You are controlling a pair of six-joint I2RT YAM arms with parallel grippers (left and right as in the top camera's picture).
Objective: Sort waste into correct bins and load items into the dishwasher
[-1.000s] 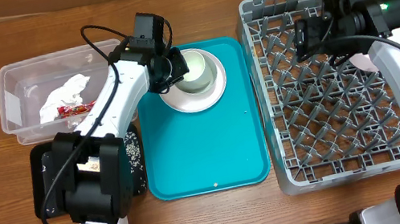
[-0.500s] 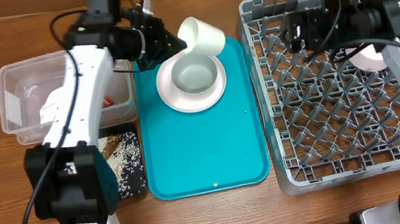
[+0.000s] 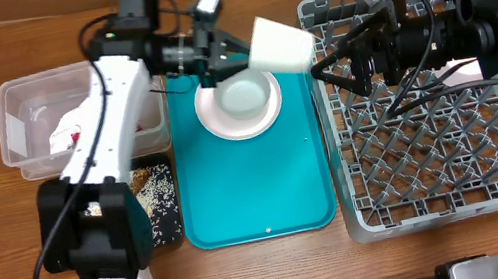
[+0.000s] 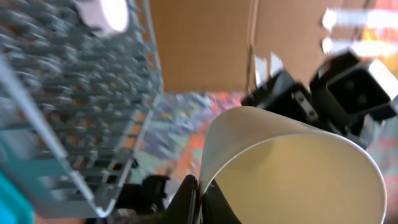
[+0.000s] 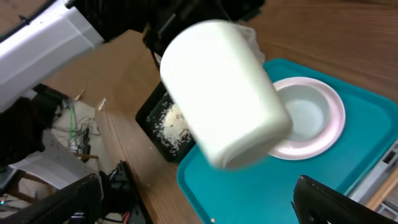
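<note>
Clear tub [image 3: 19,97]: a crumpled napkin [image 3: 73,120] and red wrapper [image 3: 79,139] are contained; black tray [image 3: 175,228]: pale crumbs [image 3: 147,182]; teal tray [image 3: 259,199]: plate [image 3: 215,120] with a bowl [image 3: 244,95] set on it. The cup [image 3: 279,45] is clamped at its rim by the left gripper [image 3: 237,52] and tilted in the air between the teal tray and dish rack [image 3: 435,159]. The right gripper [image 3: 318,69] is spread wide and empty, just beside the cup.
</note>
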